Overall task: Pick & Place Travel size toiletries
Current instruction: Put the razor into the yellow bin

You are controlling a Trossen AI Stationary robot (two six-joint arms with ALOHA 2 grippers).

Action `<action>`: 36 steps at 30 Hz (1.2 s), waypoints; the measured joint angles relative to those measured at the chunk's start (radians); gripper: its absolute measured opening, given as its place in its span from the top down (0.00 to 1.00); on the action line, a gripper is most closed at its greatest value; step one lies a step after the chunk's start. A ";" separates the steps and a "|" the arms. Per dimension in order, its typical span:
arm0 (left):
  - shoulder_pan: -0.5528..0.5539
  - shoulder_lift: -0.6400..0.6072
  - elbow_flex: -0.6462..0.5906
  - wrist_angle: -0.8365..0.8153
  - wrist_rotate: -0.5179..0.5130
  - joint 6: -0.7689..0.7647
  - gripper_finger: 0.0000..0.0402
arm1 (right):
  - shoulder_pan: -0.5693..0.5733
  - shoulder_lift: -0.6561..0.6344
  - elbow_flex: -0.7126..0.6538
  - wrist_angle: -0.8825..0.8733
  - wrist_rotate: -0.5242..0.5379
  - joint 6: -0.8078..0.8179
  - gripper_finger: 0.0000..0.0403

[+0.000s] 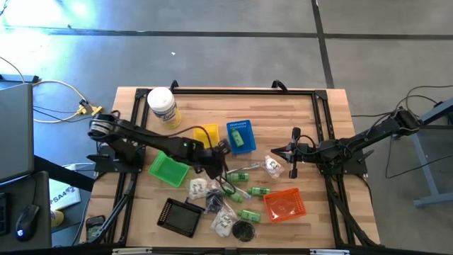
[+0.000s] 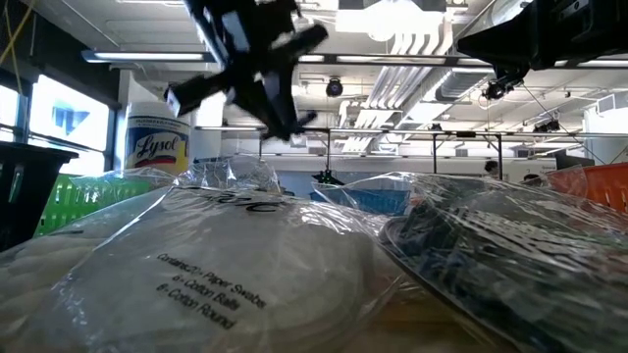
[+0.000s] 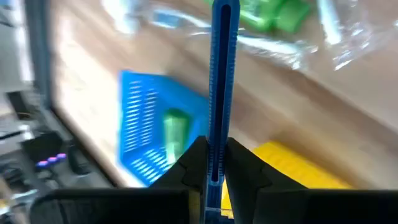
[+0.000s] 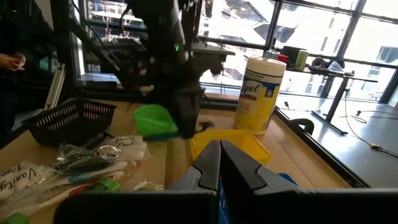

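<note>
- White jar [image 1: 163,106], tabletop [image 1: 191,106] rear left: label reads "Lysol".
- Clear packet [image 2: 196,275]: "Paper Swabs", "Cotton Balls".
- Left hand [image 1: 221,168] mid-tabletop, fingers pinched on a thin blue toothbrush [image 3: 222,87]; toiletries scattered just beyond.
- Right hand [image 1: 292,150] shut, empty, beside packet [image 1: 272,166].

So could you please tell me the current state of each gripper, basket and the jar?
Left gripper: shut on thin blue item, raised above the table.
Right gripper: shut, holding nothing.
Blue basket: holds one green bottle.
Green basket: looks empty.
White jar: standing upright.
</note>
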 joint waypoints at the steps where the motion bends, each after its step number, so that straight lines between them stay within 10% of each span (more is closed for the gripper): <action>1: 0.012 -0.017 0.000 -0.017 -0.005 0.015 0.93 | 0.000 0.000 0.000 0.000 0.000 0.000 0.99; 14: 0.256 -0.053 -0.086 -0.136 0.069 0.083 0.93 | 0.000 0.000 0.000 -0.009 0.000 0.000 0.99; 36: 0.264 -0.039 -0.208 -0.001 0.166 0.095 0.88 | 0.000 0.000 0.000 -0.007 0.000 -0.009 0.99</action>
